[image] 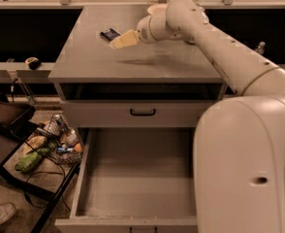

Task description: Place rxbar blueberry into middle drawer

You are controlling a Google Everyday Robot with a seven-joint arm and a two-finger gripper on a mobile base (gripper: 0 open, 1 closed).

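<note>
The rxbar blueberry (110,33), a small flat dark bar, lies on the grey cabinet top (137,62) toward the back left. My gripper (119,40) hovers just to its right and slightly nearer, above the top, at the end of the white arm (215,47) that reaches in from the right. The middle drawer (133,171) is pulled fully out below, wide and deep with a bare grey floor. Above it is a shut drawer front with a black handle (143,112).
A pale bowl (158,7) sits at the back of the cabinet top, partly behind the arm. A cart with clutter (45,144) stands at the left of the drawer. The arm's large white link (249,169) covers the drawer's right side.
</note>
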